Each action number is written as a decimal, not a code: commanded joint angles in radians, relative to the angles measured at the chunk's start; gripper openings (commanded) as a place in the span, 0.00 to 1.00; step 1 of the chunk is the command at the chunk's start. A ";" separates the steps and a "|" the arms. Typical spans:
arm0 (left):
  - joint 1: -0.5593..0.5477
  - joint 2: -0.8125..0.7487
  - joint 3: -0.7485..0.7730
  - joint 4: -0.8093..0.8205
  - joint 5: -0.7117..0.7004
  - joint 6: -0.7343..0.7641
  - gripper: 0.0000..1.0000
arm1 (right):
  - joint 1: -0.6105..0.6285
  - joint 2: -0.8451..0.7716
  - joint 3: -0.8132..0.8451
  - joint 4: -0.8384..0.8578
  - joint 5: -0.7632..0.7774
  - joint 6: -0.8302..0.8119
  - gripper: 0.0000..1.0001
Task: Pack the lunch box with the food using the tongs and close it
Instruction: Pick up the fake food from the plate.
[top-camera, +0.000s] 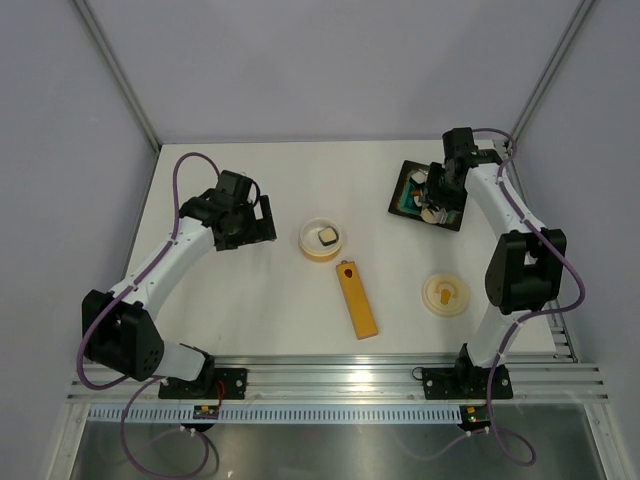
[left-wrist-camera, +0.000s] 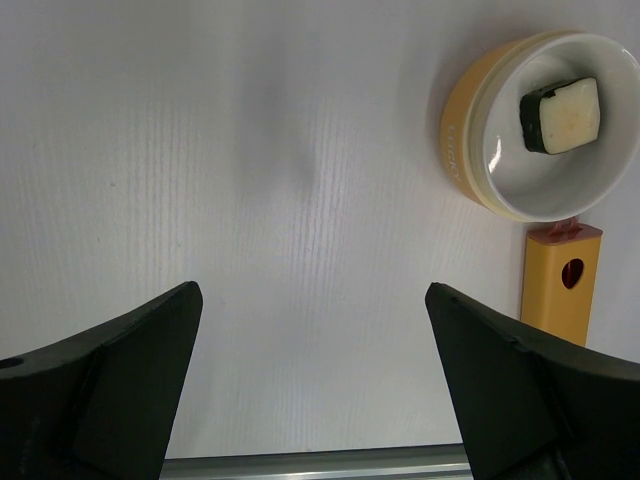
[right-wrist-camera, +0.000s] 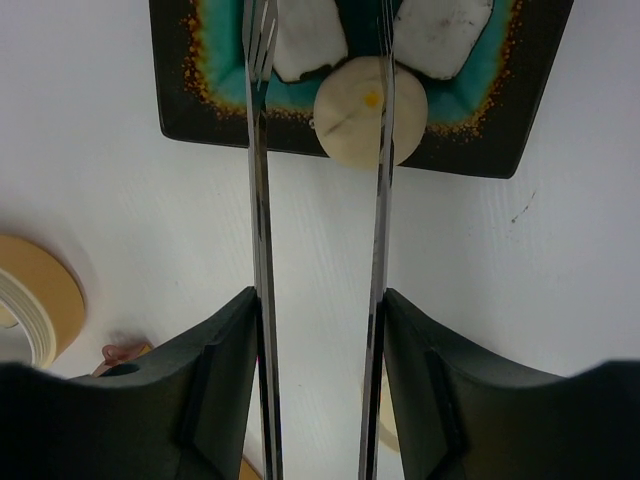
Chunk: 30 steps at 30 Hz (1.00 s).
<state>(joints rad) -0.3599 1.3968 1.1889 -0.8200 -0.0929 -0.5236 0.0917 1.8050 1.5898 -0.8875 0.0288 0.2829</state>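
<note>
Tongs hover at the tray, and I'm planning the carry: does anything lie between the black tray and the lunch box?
Nothing visible does. The table is bare between the black tray and the lunch box. The orange bar and the lid lie off that line, toward the near edge.

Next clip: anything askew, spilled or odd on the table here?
One thing: a round cream food piece sits on the near rim of the black tray, slightly overhanging, not in the green well. The tongs in the right gripper reach over it. Nothing spilled or damaged.
</note>
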 joint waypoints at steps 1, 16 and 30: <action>0.001 -0.015 0.006 0.015 -0.007 0.008 0.99 | -0.003 0.014 0.073 0.032 -0.024 -0.014 0.57; 0.003 -0.035 -0.009 0.012 -0.010 0.004 0.99 | -0.003 0.109 0.121 0.041 -0.059 -0.024 0.62; 0.003 -0.042 -0.018 0.016 -0.005 0.005 0.99 | 0.009 0.076 0.069 0.081 -0.141 -0.027 0.57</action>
<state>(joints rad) -0.3599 1.3930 1.1709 -0.8215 -0.0933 -0.5240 0.0933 1.9236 1.6726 -0.8562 -0.0593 0.2710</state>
